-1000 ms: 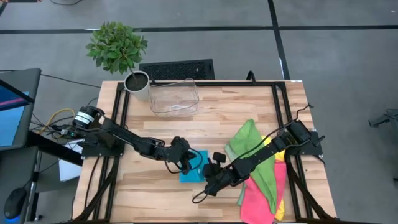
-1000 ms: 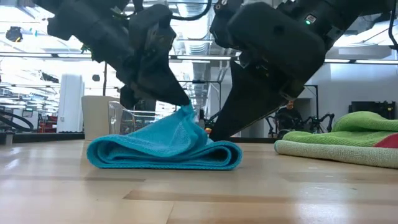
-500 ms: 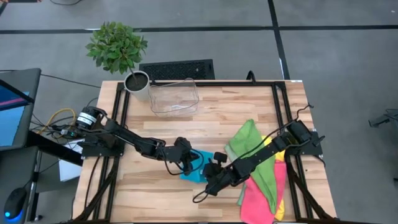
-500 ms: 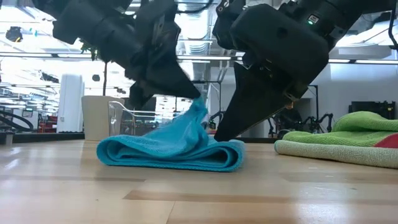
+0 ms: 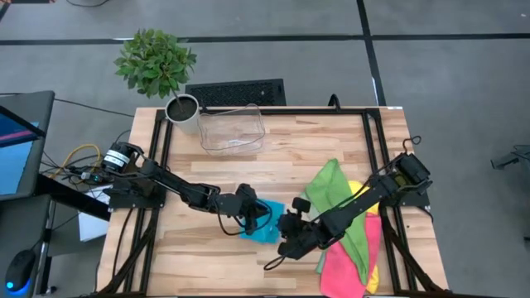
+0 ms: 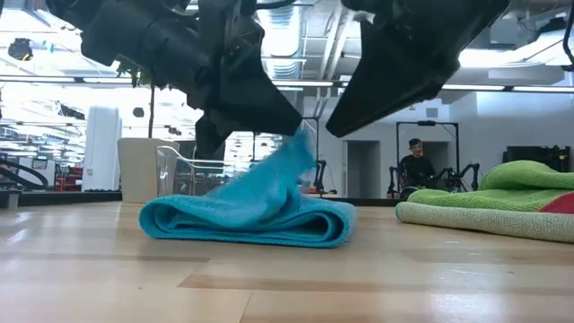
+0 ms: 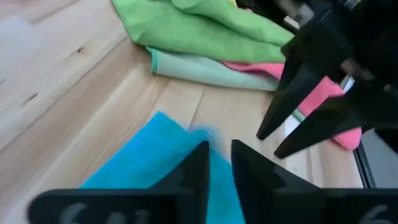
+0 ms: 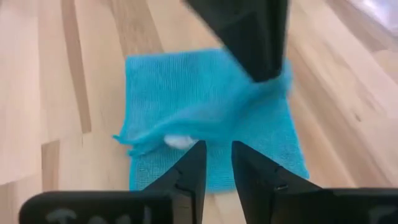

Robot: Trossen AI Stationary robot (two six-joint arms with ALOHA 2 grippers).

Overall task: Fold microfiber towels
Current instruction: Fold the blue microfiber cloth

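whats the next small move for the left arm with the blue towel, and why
Probably open the left gripper a little, then close it again on the towel. The blue towel already lies doubled on the table, only one corner is raised at the left fingers, and the right gripper hangs above it.

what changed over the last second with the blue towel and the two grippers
The left gripper carried the raised flap of the blue towel toward the pile of towels and its fingers began parting. The right gripper lifted off the table, away from the fold. The pile, clear bin and plant stayed put.
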